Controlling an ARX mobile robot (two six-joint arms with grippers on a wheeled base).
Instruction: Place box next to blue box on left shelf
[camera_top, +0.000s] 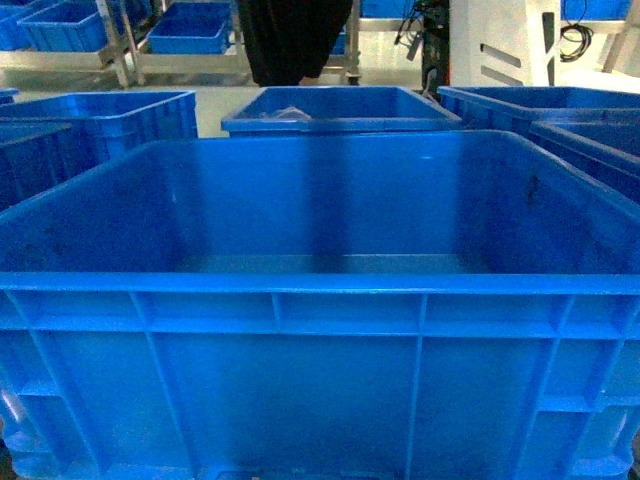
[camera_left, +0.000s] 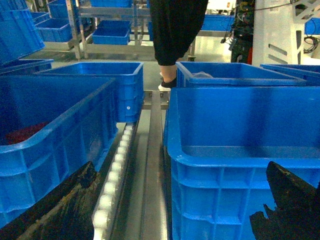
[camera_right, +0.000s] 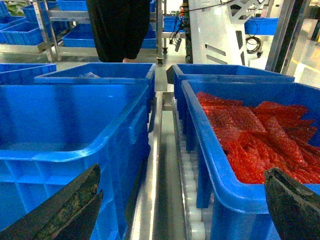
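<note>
Blue moulded-plastic, the large open-topped box (camera_top: 320, 300) fills the head view right in front of the robot, on a roller lane between like crates, one beside it heaped with red plastic bags (camera_right: 255, 135). Both claws, left claw (camera_left: 182, 205) and right claw (camera_right: 185, 205), stand spread wide, gripping nothing, one at each flank of the box. Whether this is before pickup or after set-down I cannot judge; the left shelf is not identifiable.

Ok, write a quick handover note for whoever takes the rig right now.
Left hand: open, empty, low beside the big blue box.
Right hand: open, empty, over the gap between that box and the box of red bags.
Racks with blue boxes stand far behind.
Done or left: unclear. Neither hand holds a box, which fits both before a pickup and after a set-down.
</note>
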